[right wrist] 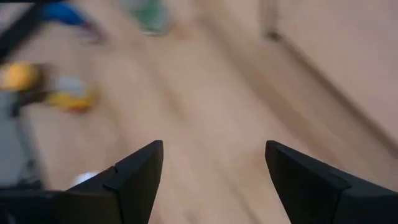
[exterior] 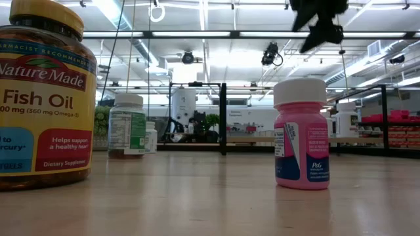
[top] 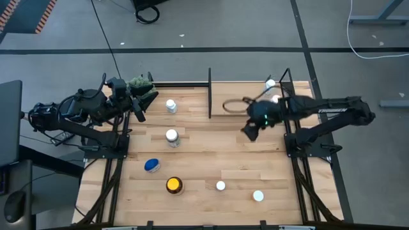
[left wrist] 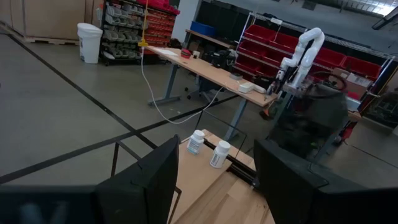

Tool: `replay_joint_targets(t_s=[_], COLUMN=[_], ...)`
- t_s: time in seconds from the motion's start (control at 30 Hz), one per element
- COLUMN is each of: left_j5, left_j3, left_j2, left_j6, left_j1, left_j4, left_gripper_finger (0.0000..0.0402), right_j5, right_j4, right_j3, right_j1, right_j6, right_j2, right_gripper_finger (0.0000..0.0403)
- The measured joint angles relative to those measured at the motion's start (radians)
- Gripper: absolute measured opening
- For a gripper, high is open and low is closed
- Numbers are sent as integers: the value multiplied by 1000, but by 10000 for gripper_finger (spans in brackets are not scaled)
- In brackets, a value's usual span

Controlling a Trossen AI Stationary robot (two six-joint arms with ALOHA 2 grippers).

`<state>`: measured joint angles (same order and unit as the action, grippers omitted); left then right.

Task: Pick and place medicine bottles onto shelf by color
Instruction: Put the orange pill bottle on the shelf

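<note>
Six bottles are loose on the desk from what I can see on my feed, plus two white-capped ones (top: 271,84) already parked at the far right corner of the shelf (top: 255,102), right by its black posts.

On the open planks: a white-capped bottle (top: 171,105) near the far edge just left of the shelf's black divider post, another white-capped one (top: 172,137) a bit nearer to me in the same column, the blue-lidded bottle (top: 151,165) toward the left edge, and the amber fish oil bottle with the yellow lid (top: 174,185) just beside it near the front edge. The pink bottle with a white cap (exterior: 301,134) sits near the front edge around the middle, and one more white cap (top: 258,195) is toward the front right corner.

My right gripper (top: 250,131) hangs in the air over the shelf's front edge, fingers spread wide, nothing between them. Its wrist view is smeared, so I can't read much there.

My left gripper (top: 138,107) sits raised at the far left corner next to the green plant ball (top: 138,83), also open and empty.
</note>
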<state>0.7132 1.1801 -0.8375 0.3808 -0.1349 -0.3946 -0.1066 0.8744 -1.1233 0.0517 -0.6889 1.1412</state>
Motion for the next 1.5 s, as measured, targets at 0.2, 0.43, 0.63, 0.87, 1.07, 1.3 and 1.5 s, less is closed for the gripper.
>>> replay_joint_targets(t_s=[0.2, 0.43, 0.63, 0.87, 1.07, 1.3, 1.5], left_j5=[0, 0, -1, -30, -34, -50, -75], left_j3=[0, 0, 0, 0, 0, 0, 0], left_j2=[0, 0, 0, 0, 0, 0, 0], left_j6=[1, 27, 59, 67, 86, 107, 132], left_j1=[0, 0, 0, 0, 0, 0, 0], left_j4=[0, -3, -5, -25, -51, -70, -107], left_gripper_finger=[215, 215, 215, 215, 215, 215, 215], right_j5=[24, 48, 10, -106, -210, -223, -244], right_j4=[-50, -8, -23, -25, -71, -119, -84], right_j3=[0, 0, 0, 0, 0, 0, 0], right_j1=[225, 528, 726, 880, 936, 940, 939], right_j6=[85, -35, -133, -309, -382, -389, -440], right_j2=[45, 148, 294, 393, 437, 530, 549], right_gripper_finger=[290, 290, 290, 290, 290, 300, 304])
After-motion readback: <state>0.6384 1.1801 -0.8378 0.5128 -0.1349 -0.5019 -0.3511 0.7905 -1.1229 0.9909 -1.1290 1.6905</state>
